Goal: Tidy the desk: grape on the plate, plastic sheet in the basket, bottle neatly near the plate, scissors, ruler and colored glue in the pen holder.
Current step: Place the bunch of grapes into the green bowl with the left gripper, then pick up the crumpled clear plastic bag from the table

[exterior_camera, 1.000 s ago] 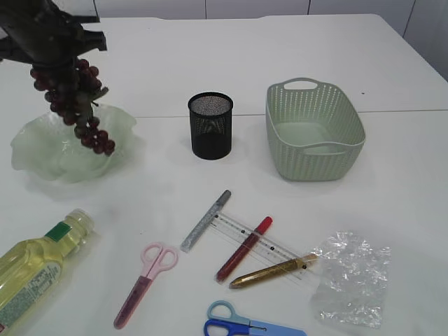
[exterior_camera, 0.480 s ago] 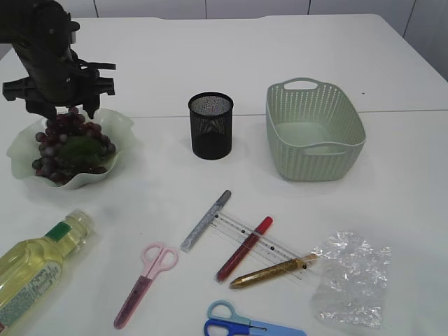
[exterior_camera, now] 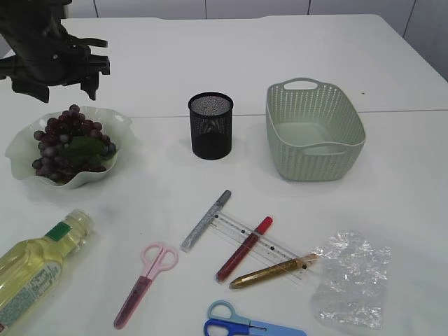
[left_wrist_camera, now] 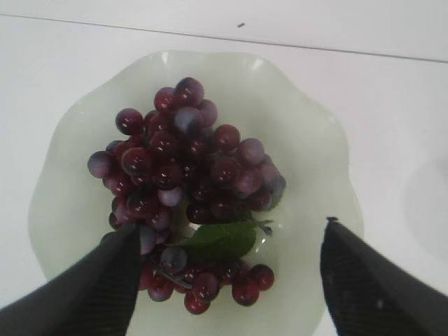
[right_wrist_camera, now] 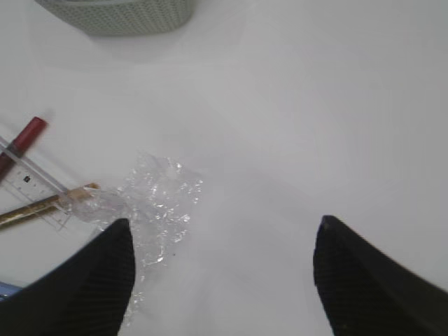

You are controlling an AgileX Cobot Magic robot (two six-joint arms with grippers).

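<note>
1. At the far left, the left hand hangs above the counter with its fingers spread wide and nothing between them.
2. Directly beneath it, the grape bunch lies in the pale green plate, clear of both fingers; the left wrist view shows the bunch with its green leaf in the middle of the dish.
3. At the lower left edge, the bottle of yellow liquid lies on its side, well apart from the plate.
4. The pink scissors lie just right of the bottle; blue scissors sit at the bottom edge.
5. Mid-counter, the black mesh pen holder stands upright.
6. Below it lie a silver glue stick, a clear ruler, a red glue stick across the ruler and a gold glue stick.
7. The green basket stands right of the pen holder.
8. The crumpled plastic sheet lies at lower right, seemingly touching the gold stick's tip.
9. The right hand, seen only in its wrist view, is wide open above the counter, with the sheet by its left finger.
</note>
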